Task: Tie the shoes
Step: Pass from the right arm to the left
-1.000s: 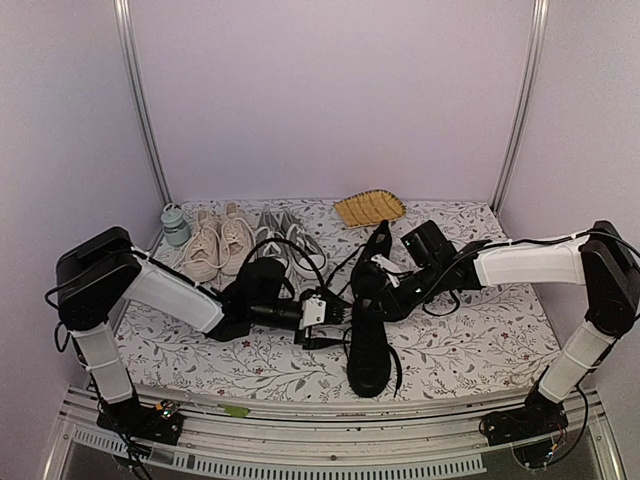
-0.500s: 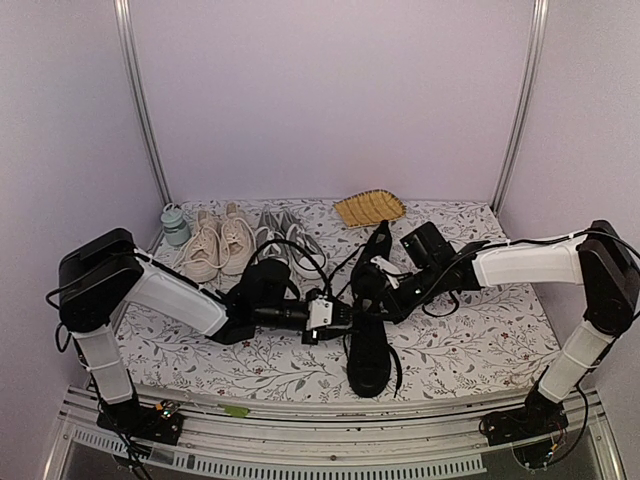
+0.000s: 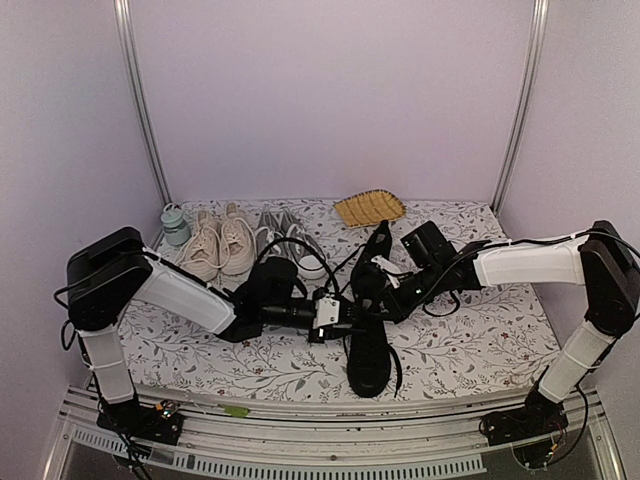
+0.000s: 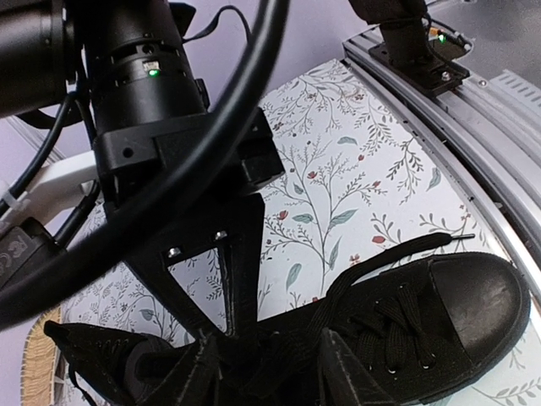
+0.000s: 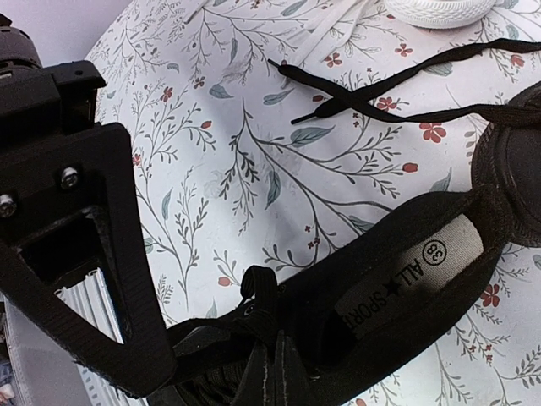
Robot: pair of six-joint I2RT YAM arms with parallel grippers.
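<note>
The black shoe [image 3: 369, 350] lies mid-surface [image 3: 480, 340]. Its long axis runs near to far, with the toe cap toward the arm bases and the heel away from them. Both claws meet over its laced throat. The left claw [image 3: 346, 312] comes in low from the shoe's left, square across that axis. The right claw [image 3: 366, 297] reaches in from beyond the heel on the shoe's right. Neither is the nearer, as their tips sit just beside each other above the tongue.

The right claw is clenched, its fingers [image 5: 269, 376] pressed together at the shoe's collar just below a knot of lace [image 5: 258, 283]. I cannot tell whether a strand is pinched between them. The left claw's fingers [image 4: 345, 372] stand partway apart astride the upper, and I cannot tell whether they grip anything.

I judge that the coming move depends on drawing lace outward across the shoe's axis, each claw to its own side. One lace end [image 4: 427, 245] trails just right of the toe.

What looks like the mate [image 3: 379, 243] stands tilted beyond the heel. A beige pair [image 3: 220, 245] and a grey pair [image 3: 290, 245] sit beyond and left of it, and a woven tray [image 3: 369, 208] sits farther beyond. The surface wears a floral cloth, lilac walls [image 3: 330, 100] close the space in, and a metal rail [image 3: 330, 445] runs before the toe.
</note>
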